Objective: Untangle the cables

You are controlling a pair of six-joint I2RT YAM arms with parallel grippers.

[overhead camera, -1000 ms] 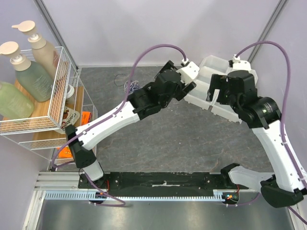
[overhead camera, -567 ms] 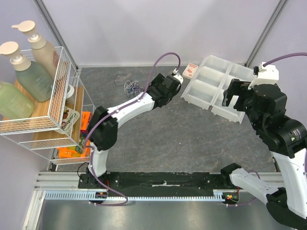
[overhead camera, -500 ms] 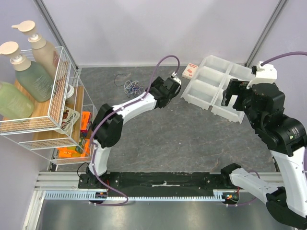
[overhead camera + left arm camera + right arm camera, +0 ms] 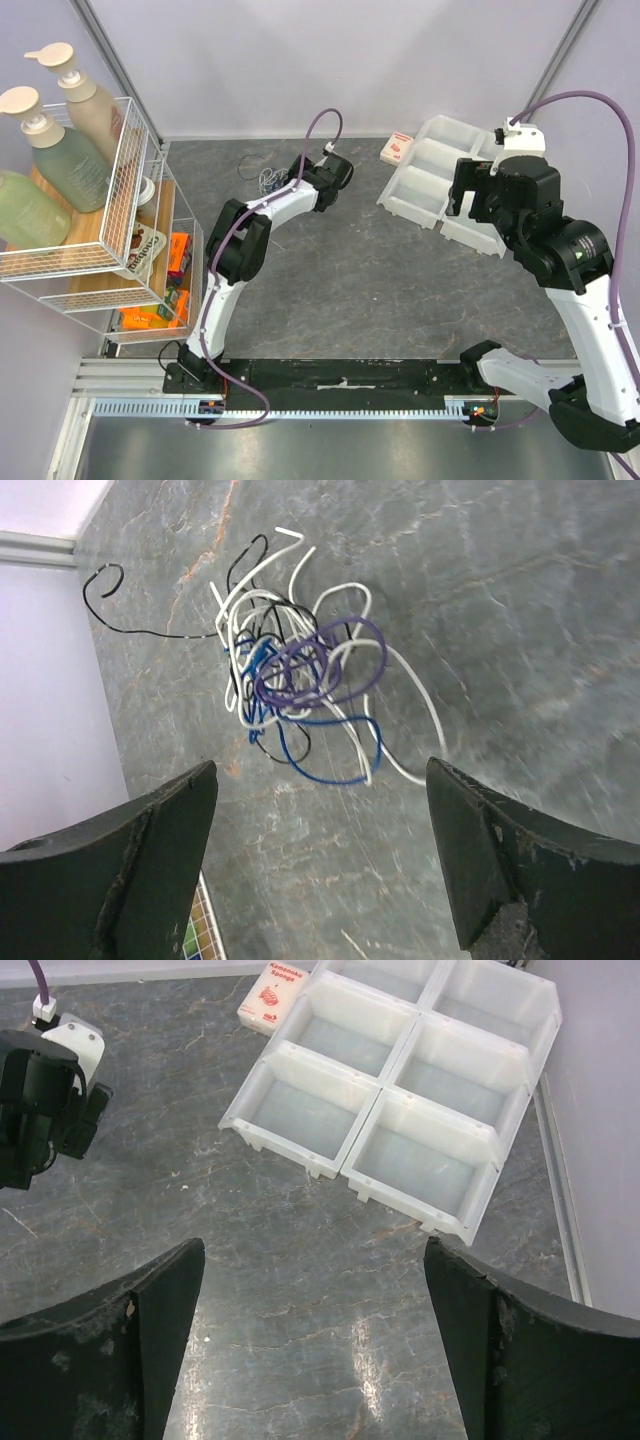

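Hovering above the tangled cables point(image 4: 300, 680), pre-grasp.
Spread empty, the left end effector point(image 4: 320, 780) should lower onto an outer white loop; the right end effector point(image 4: 315, 1250) gapes too.

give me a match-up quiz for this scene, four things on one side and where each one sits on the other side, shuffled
Things:
1. cables
2. white divided tray
3. small printed box
4. pump bottles

Places:
a. on the wire rack at far left
b. far right part of the table
c. loose tangle in front of the left gripper
d. beside the tray's far left corner

Pairs: 1-c, 2-b, 3-d, 4-a
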